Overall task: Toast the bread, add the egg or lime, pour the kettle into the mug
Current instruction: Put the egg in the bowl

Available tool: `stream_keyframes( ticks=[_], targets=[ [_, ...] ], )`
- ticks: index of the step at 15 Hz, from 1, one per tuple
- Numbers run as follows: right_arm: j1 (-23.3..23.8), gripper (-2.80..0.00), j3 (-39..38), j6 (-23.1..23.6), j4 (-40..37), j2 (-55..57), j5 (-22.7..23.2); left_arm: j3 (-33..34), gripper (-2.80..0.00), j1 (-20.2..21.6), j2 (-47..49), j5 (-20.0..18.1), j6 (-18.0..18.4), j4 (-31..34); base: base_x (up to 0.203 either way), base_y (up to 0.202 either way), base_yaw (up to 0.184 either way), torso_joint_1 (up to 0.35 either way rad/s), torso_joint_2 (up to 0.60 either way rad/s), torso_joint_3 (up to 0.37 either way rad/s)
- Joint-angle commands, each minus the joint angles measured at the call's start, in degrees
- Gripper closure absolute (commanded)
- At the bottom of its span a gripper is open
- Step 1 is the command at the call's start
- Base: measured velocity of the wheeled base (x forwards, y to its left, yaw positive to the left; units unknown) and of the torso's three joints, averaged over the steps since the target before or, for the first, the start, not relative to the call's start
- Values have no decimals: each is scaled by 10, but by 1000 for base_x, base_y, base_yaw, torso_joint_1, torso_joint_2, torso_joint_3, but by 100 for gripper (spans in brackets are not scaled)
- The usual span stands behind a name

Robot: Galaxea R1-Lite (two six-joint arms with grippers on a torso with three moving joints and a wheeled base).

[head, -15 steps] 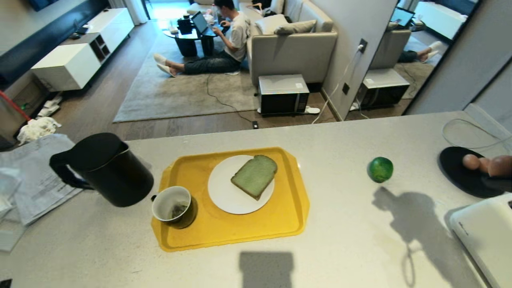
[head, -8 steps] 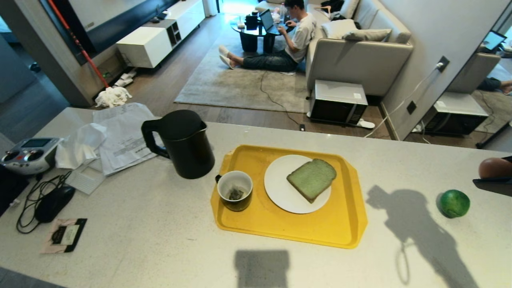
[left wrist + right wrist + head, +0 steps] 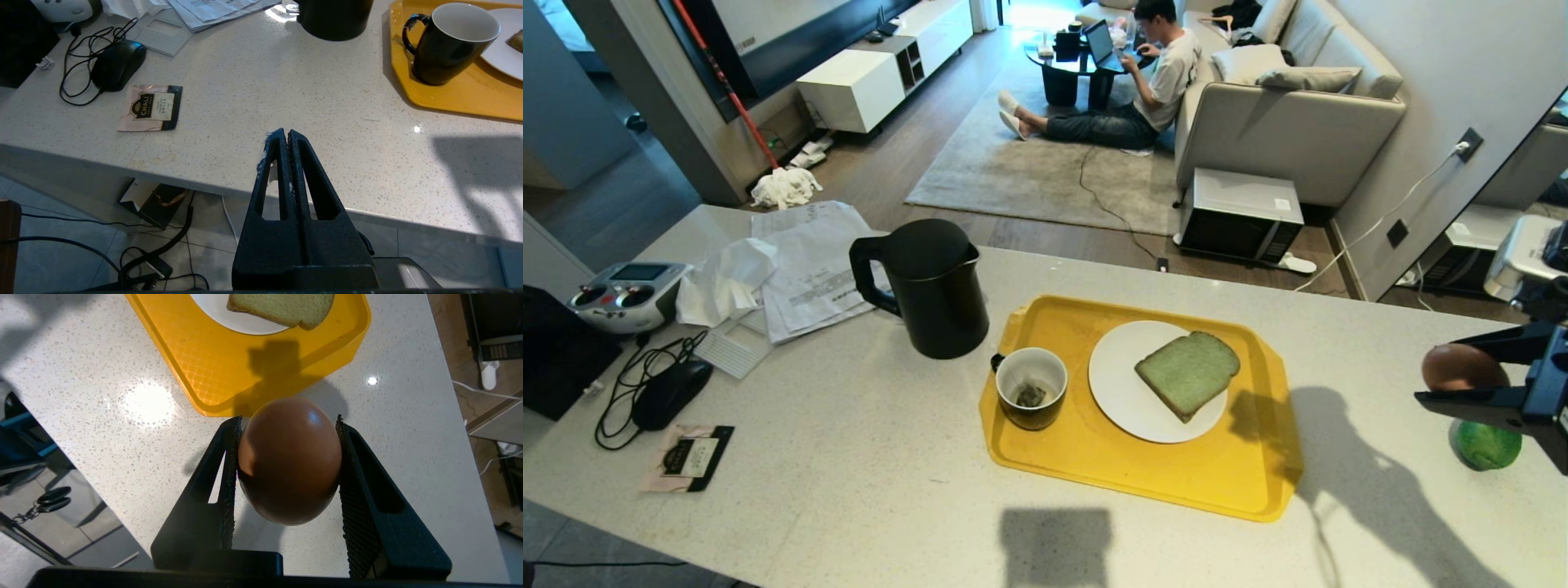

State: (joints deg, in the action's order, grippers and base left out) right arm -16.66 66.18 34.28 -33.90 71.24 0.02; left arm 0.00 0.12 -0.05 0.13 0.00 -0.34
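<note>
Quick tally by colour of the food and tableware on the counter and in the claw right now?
Green: 2, the bread and the lime
Black: 2, the kettle and the mug
Brown: 1, the egg held in the right claw
White: 1, the plate
Yellow: 1, the tray
Total: 7

"CHALI" on the pink-and-black tea sachet (image 3: pixel 150 108) on the counter (image 3: pixel 286 102)

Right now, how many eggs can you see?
1. The egg sits between the right gripper fingers, above the counter near the lime. Others may be out of view.
</note>
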Motion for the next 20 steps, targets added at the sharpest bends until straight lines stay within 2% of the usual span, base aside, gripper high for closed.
stream_keyframes(
  ticks=[1,6,11,14,20],
  targets=[
    [-57,0,-15,2,17,46,-36,1,0,1,0,0,0,0,0,0,0,0,0,0],
    [-148,0,-36,0,94,165,-123,1,0,1,0,0,0,0,0,0,0,0,0,0],
    [-230,0,-28,-2,212,292,-190,1,0,1,0,0,0,1,0,0,0,0,0,0],
    [-253,0,-5,-3,258,355,-208,1,0,1,0,0,0,0,0,0,0,0,0,0],
    [-261,0,97,-4,263,434,-211,1,0,0,0,0,0,0,0,0,0,0,0,0]
  ],
)
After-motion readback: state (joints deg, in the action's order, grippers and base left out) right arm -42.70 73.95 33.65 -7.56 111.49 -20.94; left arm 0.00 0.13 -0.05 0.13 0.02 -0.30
